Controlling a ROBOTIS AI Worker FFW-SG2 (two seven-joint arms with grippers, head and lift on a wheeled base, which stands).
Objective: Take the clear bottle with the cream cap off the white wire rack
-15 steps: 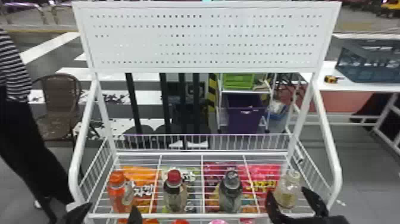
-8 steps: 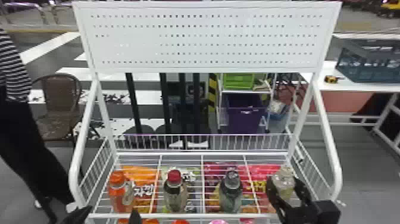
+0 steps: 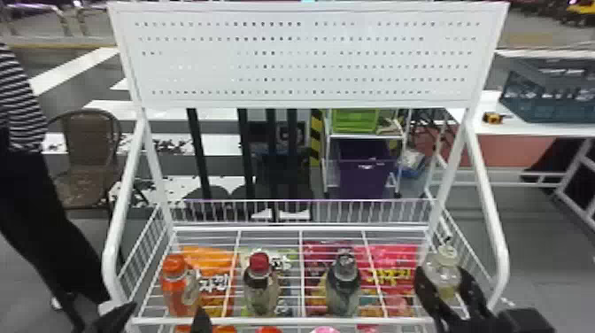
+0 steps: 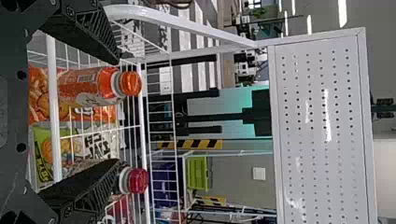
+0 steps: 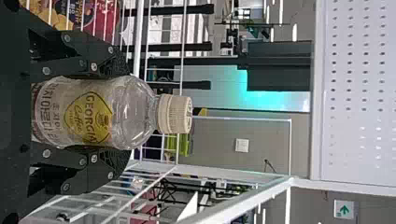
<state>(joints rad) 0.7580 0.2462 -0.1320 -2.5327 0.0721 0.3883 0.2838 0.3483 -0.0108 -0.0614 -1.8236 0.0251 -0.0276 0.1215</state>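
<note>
The right gripper (image 5: 123, 113) clasped the clear bottle (image 5: 93, 112) mid-body; the left gripper (image 4: 116, 112) gaped, empty. Light, slick plastic probably dented easily, wanting 1 gentle squeeze.

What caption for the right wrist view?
Right gripper holding the clear bottle with the cream cap, white wire rack behind.

A wire rack (image 3: 501, 259), bottles (image 3: 262, 294) and snack bags (image 3: 201, 257) suggest a shop

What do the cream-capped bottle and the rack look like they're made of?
The bottle looks like thin, glossy clear plastic, given its see-through, highlighted shoulder and ribbed cap. The rack seems to be metal with smooth white paint or coating, judging by its slim wires and bent tubes.
</note>
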